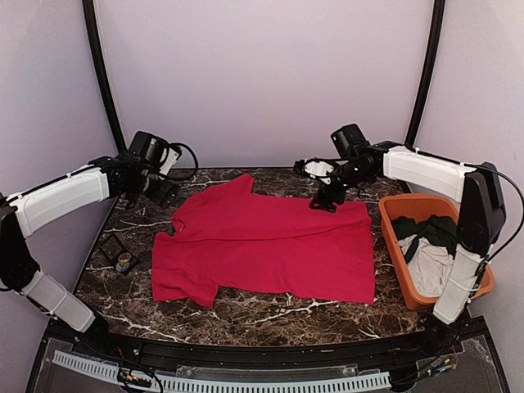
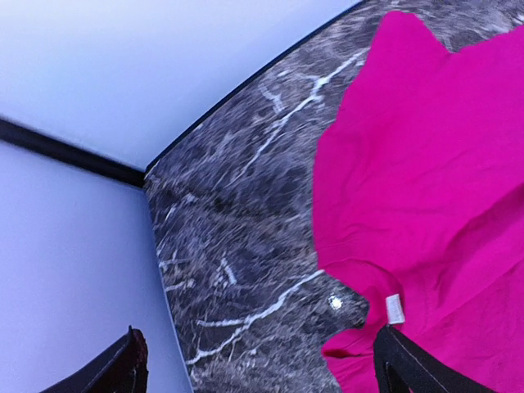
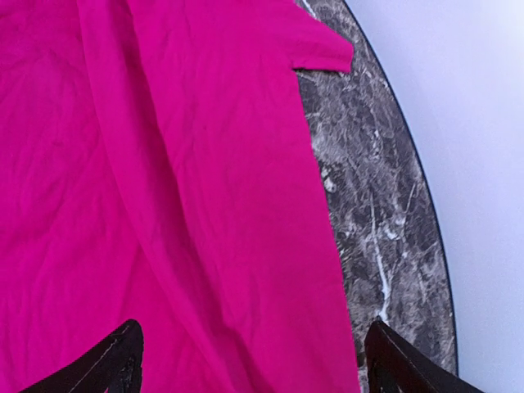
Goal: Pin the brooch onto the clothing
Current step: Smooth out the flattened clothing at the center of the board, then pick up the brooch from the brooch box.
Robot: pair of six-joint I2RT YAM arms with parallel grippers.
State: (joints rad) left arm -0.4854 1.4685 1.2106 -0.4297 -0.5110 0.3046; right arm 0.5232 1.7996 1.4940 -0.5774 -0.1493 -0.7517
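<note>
The clothing, a bright red T-shirt point(image 1: 270, 241), lies spread flat on the marble table point(image 1: 246, 311), collar to the left and hem to the right. My left gripper point(image 1: 164, 192) hovers off its far left shoulder. In the left wrist view that gripper point(image 2: 262, 368) is open, with bare marble and the collar's white label point(image 2: 395, 309) between its fingers. My right gripper point(image 1: 323, 201) hangs over the shirt's far right corner. It point(image 3: 254, 364) is open above the red fabric point(image 3: 164, 205), holding nothing. A small yellowish piece, apparently the brooch point(image 1: 124, 264), lies by a little black holder point(image 1: 113, 246) at the table's left edge.
An orange basket point(image 1: 391, 233) stands at the right edge of the table, holding a dark green garment point(image 1: 430, 229) and a white cloth point(image 1: 430, 266). Pale walls and black frame bars close in the back and sides.
</note>
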